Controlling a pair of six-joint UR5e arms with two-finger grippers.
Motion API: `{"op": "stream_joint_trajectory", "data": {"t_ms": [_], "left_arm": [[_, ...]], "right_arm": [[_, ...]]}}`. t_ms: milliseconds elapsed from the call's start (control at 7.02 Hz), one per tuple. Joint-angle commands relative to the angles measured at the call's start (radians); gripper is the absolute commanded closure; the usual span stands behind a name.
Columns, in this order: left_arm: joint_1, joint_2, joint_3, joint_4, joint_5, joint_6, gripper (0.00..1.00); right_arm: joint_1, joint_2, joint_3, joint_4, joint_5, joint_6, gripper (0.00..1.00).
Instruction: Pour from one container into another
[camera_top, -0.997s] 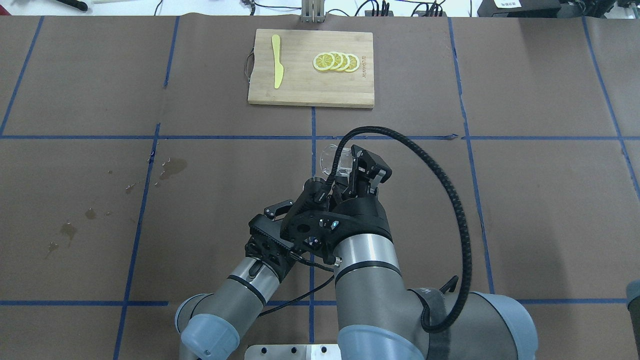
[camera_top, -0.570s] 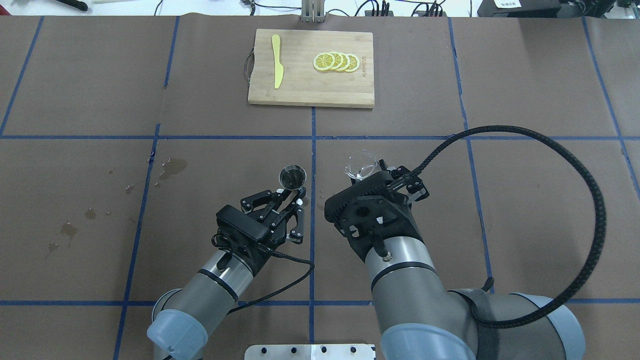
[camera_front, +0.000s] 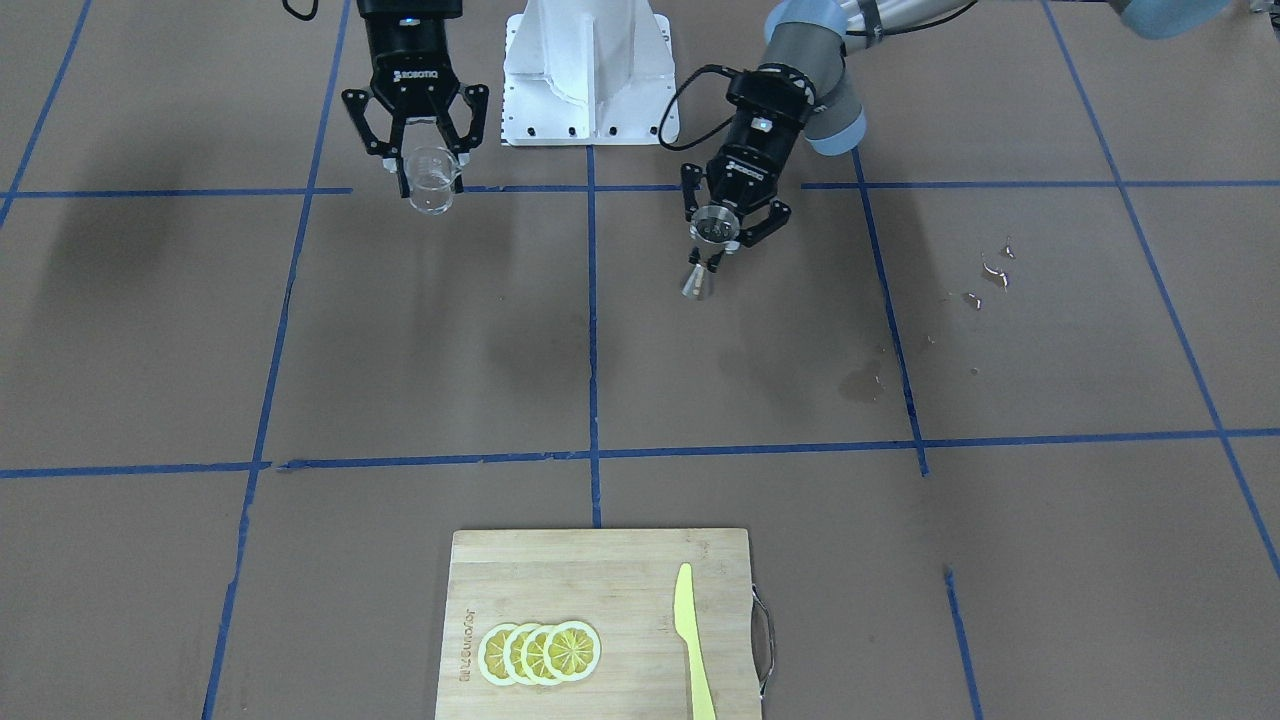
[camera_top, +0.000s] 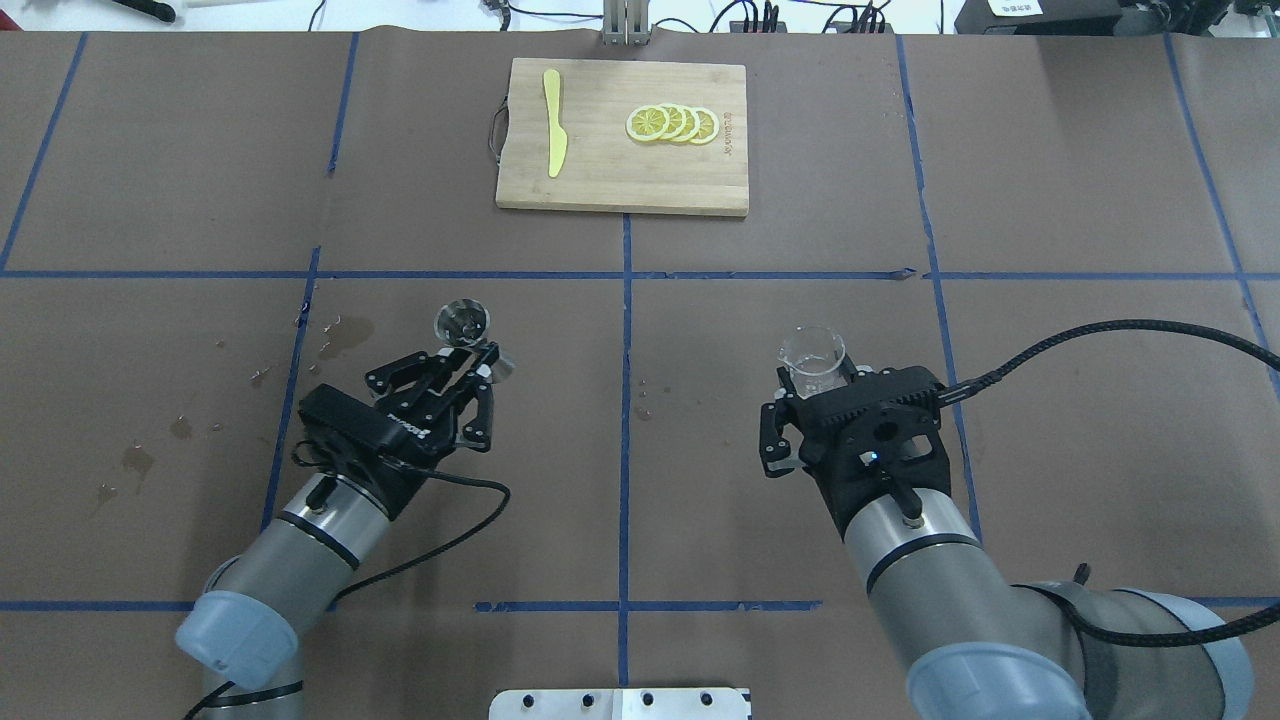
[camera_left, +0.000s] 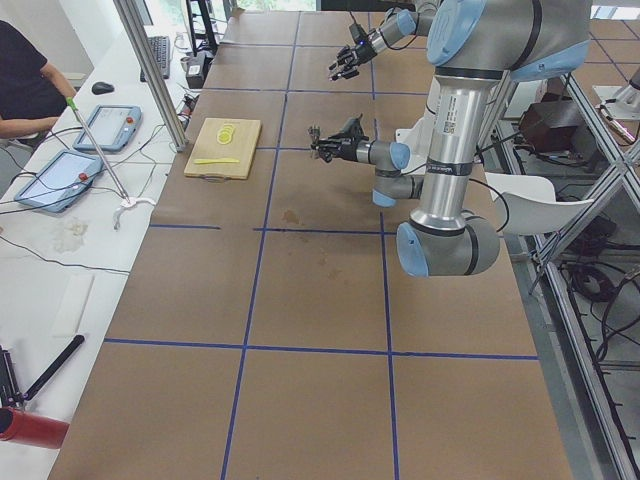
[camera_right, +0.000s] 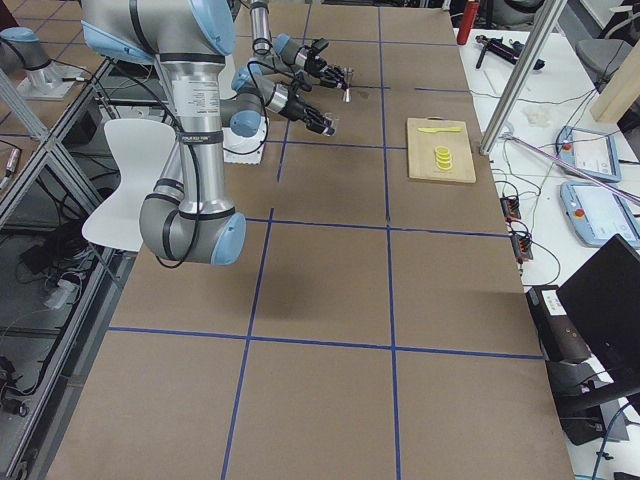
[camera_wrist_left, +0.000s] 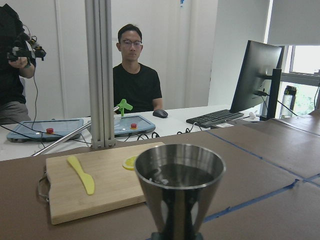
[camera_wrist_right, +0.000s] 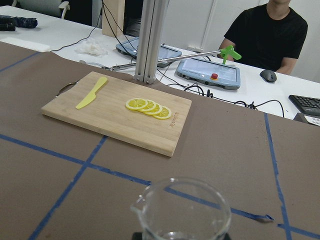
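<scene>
Left gripper (camera_top: 487, 360) fingers closed on jigger (camera_top: 462, 322) at waist; bowl above fingers, lower cone below. Right gripper (camera_front: 430, 170) fingers clamped on glass cup (camera_front: 432, 188), spouted rim above fingers. Both upright, seemingly clear of table (camera_top: 700, 450), well apart. Cup looks near empty, jigger holds liquid: pour likely done, set-down likely next. Lower each straight, slow, no tilt; let go only once base sits flat

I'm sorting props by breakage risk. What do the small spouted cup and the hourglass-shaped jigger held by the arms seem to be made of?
The measuring cup looks like clear glass, smooth and glossy. The background shows through its wall, though clear plastic cannot be ruled out. The jigger appears to be polished steel, with bright reflections on its grey cone.
</scene>
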Motion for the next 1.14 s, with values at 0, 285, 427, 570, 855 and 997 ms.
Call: {"op": "stream_joint_trajectory", "data": {"t_ms": [0, 285, 427, 570, 855, 997], "left_arm": [[-0.045, 0.187, -0.002, -0.112, 0.004, -0.011, 1.0], [-0.114, 0.367, 0.007, -0.14, -0.006, -0.021, 1.0], [-0.114, 0.415, 0.036, -0.152, -0.023, -0.18, 1.0], [-0.114, 0.446, 0.098, -0.236, -0.053, -0.261, 1.0], [-0.114, 0.475, 0.168, -0.344, -0.051, -0.287, 1.0], [-0.112, 0.489, 0.197, -0.341, -0.046, -0.327, 1.0]], "right_arm": [[0.002, -0.12, -0.03, 0.104, 0.005, 0.097, 1.0], [0.002, -0.138, -0.05, 0.147, 0.005, 0.122, 1.0], [0.002, -0.137, -0.049, 0.157, 0.005, 0.122, 1.0], [0.004, -0.137, -0.05, 0.161, 0.005, 0.121, 1.0], [0.007, -0.132, -0.049, 0.163, 0.005, 0.121, 1.0], [0.007, -0.131, -0.049, 0.161, 0.005, 0.121, 1.0]]}}
